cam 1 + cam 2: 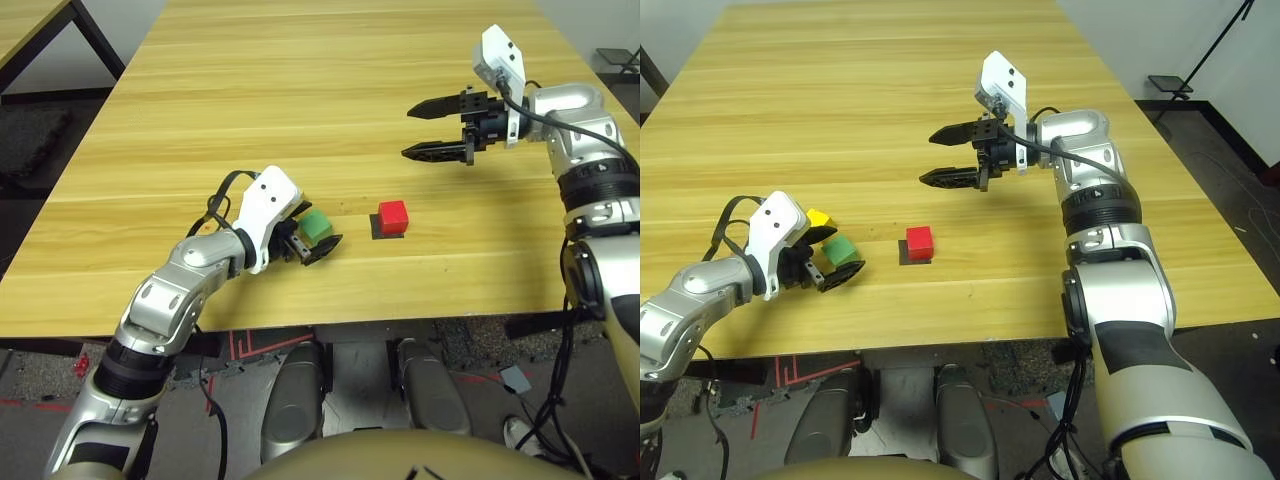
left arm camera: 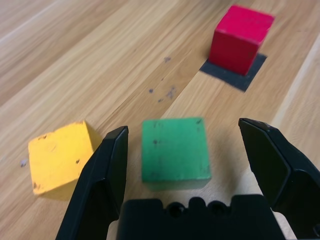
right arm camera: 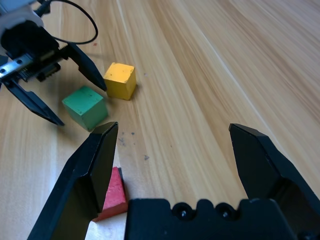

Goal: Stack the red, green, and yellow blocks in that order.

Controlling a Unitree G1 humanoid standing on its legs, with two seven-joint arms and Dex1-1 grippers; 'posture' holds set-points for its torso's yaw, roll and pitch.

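Note:
The green block (image 1: 316, 225) lies on the table near the front edge, between the fingers of my left gripper (image 1: 318, 231), which is open with a gap on each side of the cube (image 2: 175, 152). The yellow block (image 1: 818, 217) sits just beyond the green one, outside one left finger (image 2: 107, 165). The red block (image 1: 393, 215) stands on a flat black square patch (image 1: 385, 232), a short way to the right of the green block. My right gripper (image 1: 408, 131) hovers open and empty above the table, farther back and right of the red block.
The wooden table (image 1: 300, 90) stretches wide and bare behind the blocks. Its front edge (image 1: 400, 322) runs close to the blocks. A second table corner (image 1: 40, 25) shows at the far left, past a floor gap.

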